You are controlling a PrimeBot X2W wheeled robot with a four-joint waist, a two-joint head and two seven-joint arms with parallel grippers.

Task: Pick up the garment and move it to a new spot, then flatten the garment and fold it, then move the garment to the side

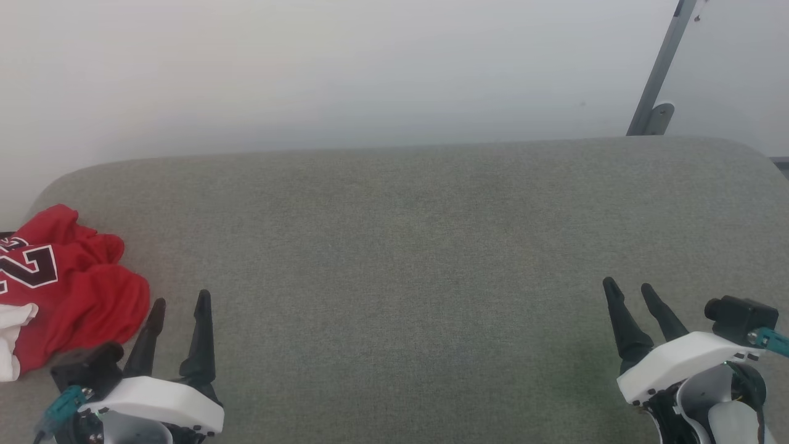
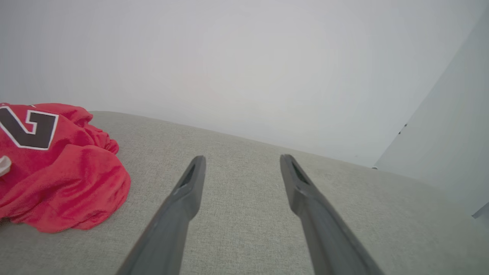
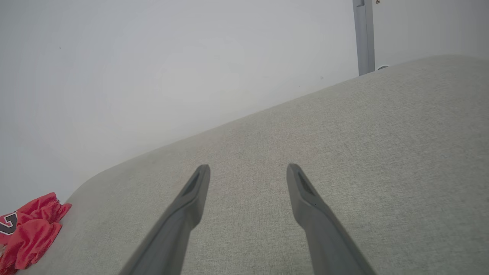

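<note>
Jersey [image 1: 74,290], red and crumpled with a black numeral showing, lies at the far left edge of a grey cushion [image 1: 400,234]. Left gripper [image 1: 181,298] is just beside it, fingers spread, holding nothing. Right gripper [image 1: 627,284], also spread and empty, is well apart at the right.

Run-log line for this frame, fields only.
stage: pickup not begun | garment: crumpled, far left of grey surface | left tool: open, beside garment, apart | right tool: open, empty

bare lab, grey padded bench [image 1: 431,246]
</note>
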